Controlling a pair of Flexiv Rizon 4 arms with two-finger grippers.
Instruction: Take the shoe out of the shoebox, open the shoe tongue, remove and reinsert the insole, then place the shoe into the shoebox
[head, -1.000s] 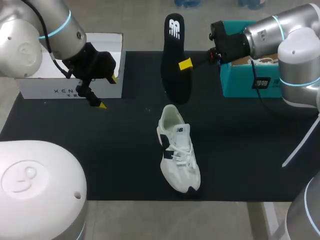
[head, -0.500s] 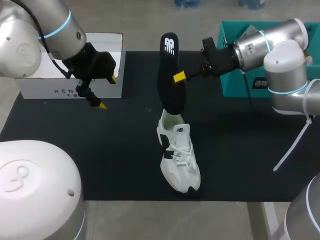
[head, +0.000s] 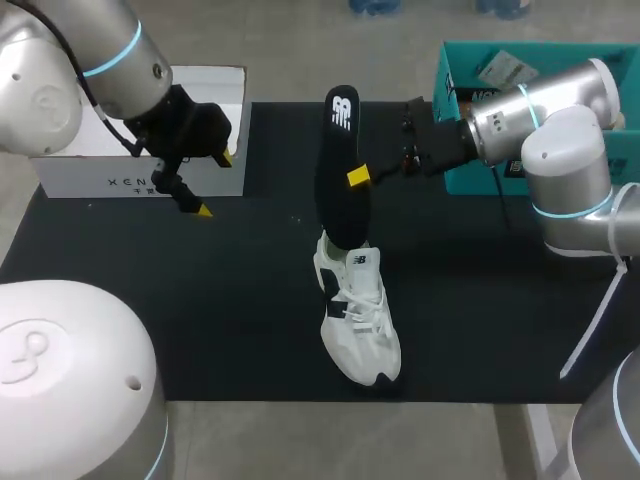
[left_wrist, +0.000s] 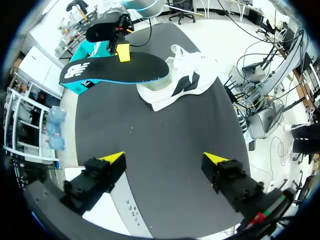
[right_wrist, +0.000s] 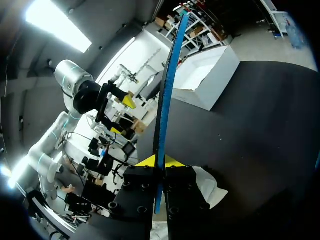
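The white shoe (head: 355, 310) lies on its sole. At its heel opening the black insole (head: 338, 140) stands on end, lower tip touching or just above it, pinched mid-length by the right gripper (head: 358, 177). The left gripper (head: 215, 185), spread and empty, hangs well apart.

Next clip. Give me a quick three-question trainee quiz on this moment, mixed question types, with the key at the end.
1. True or false: the left gripper stands open and holds nothing.
2. Multiple choice: what is the right gripper shut on? A) the insole B) a sock C) a brush
3. Fill in: the shoe rests on the black ____, not in a box.

Key
1: true
2: A
3: mat
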